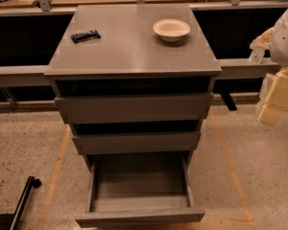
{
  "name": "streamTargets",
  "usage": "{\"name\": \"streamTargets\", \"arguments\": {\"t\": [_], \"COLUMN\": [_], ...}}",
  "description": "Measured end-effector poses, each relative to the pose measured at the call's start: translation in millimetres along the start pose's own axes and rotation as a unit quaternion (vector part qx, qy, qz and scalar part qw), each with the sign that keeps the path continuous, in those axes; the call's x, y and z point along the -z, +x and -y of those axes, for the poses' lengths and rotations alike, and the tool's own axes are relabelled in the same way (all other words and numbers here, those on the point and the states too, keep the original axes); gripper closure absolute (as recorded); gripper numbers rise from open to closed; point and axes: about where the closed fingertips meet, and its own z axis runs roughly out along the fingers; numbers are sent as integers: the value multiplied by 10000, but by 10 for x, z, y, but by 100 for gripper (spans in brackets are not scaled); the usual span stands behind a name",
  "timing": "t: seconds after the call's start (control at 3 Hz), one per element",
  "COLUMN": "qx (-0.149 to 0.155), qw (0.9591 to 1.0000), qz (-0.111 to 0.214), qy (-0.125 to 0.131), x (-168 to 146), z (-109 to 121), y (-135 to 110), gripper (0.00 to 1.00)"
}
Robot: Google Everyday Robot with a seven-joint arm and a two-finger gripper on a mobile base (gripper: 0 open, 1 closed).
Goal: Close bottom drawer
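Observation:
The grey cabinet (134,47) stands in the middle of the camera view with three drawers. The bottom drawer (140,217) is pulled far out toward me, and its shallow grey interior (139,181) shows nothing inside. The two drawer fronts above it, the top one (133,108) and the middle one (137,143), sit slightly out from the frame. My gripper (274,102) is at the right edge of the view, beside the cabinet at about the height of the top drawer. It is well apart from the bottom drawer and touches nothing.
A cream bowl (171,29) and a small black object (85,35) lie on the cabinet top. A black pole (24,200) leans in at the lower left. Speckled floor with orange tape lines (55,176) surrounds the cabinet. A grey shelf rail (19,73) runs behind it.

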Motion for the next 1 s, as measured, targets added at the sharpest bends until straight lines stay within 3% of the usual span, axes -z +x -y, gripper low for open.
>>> {"name": "streamTargets", "arguments": {"t": [0.33,0.67,1.0], "qx": [0,-3,-93], "qw": [10000,10000,9998], "qz": [1,26,140], "qy": [3,43,-82], "x": [1,-9,-372], "z": [0,0,-80], "y": [-1,-8,50], "gripper": [0,26,49]}}
